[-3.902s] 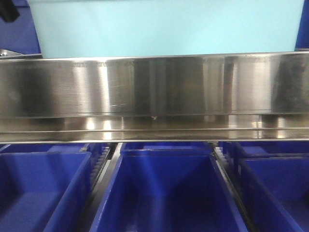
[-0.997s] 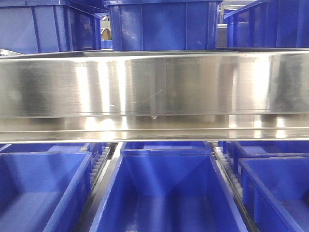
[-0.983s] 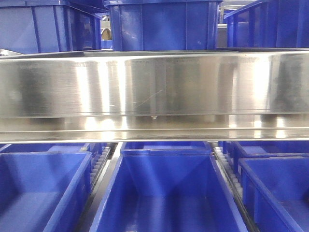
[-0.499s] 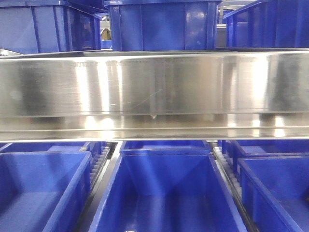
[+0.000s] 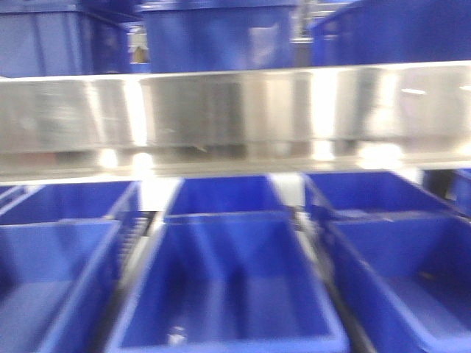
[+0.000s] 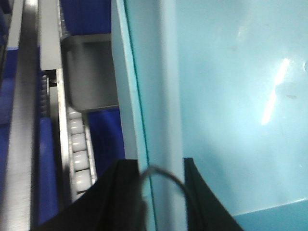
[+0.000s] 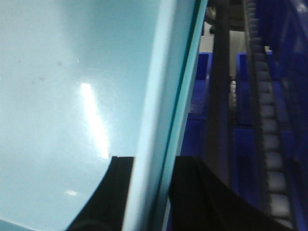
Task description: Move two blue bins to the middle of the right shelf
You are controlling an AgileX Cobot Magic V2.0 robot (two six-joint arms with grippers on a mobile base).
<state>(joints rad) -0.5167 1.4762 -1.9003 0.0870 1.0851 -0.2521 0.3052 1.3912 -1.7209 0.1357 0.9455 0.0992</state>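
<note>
A steel shelf rail (image 5: pixel 235 110) runs from edge to edge of the blurred front view. Dark blue bins (image 5: pixel 228 279) sit in a row under it, with more behind its top edge. The pale blue bin (image 6: pixel 231 96) fills both wrist views, smooth-walled with a thick rim, and is held up between the two arms. A roller track (image 6: pixel 77 144) of the shelf runs just beside its left wall, and another runs along the right. The left claw (image 6: pixel 155 162) is clamped over the bin's left rim, one black finger inside and one outside. The right claw (image 7: pixel 153 159) grips the opposite rim the same way.
</note>
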